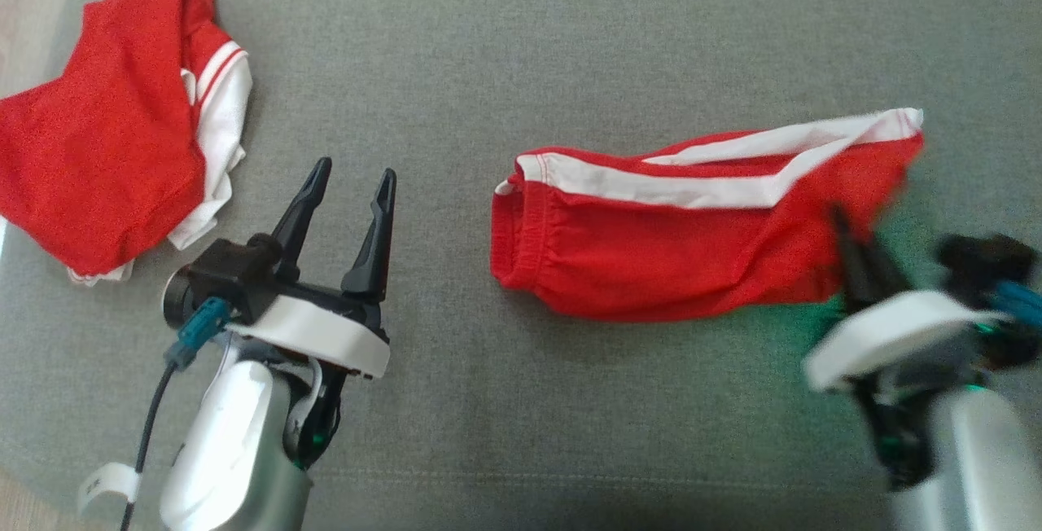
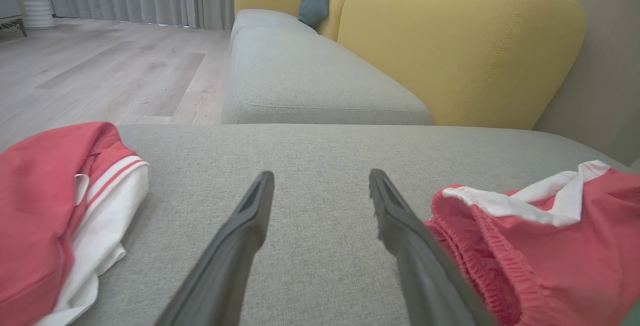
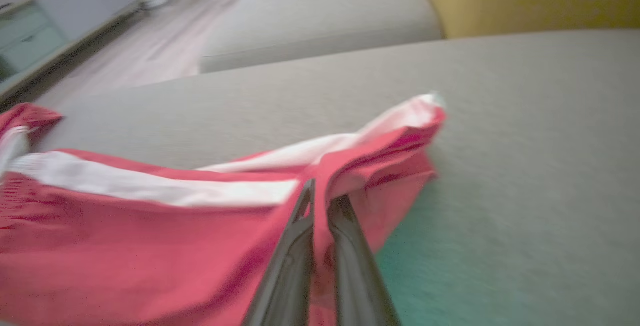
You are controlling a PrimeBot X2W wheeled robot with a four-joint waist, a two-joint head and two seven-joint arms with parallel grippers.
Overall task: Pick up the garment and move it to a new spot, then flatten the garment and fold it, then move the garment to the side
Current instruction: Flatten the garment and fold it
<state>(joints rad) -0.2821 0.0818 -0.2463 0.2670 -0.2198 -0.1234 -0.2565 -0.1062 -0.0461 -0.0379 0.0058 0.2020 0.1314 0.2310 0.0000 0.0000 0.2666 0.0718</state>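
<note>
The red shorts [image 1: 692, 246] lie on the grey sofa cushion [image 1: 521, 42], toward 3 o'clock in the head view, roughly flattened, with the elastic waistband [image 1: 521, 230] pointing to 9 o'clock and the leg hem [image 1: 895, 128] to 2 o'clock; a white side stripe [image 1: 676, 189] runs along the top edge. A second red-and-white garment [image 1: 106, 124] sits bunched well apart at 10 o'clock. The shorts look like thin, light knit: limp, easily creased, likely to sag and drag rather than hold shape, and not slippery on the woven cushion, so sliding them would probably rumple them. The gathered waistband is the thickest, firmest place to pinch, and the stitched leg hem is the next best; a pinch in the middle of the panel would likely lift only one layer. The right claw [image 3: 322, 191] is closed, fingers pressed together with the tips at the lower edge of the cloth near the leg end; blur hides whether any fabric is caught between them. The left claw [image 1: 356, 168] is spread wide and empty above bare cushion, just at 9 o'clock of the waistband, well placed to take that end
</note>
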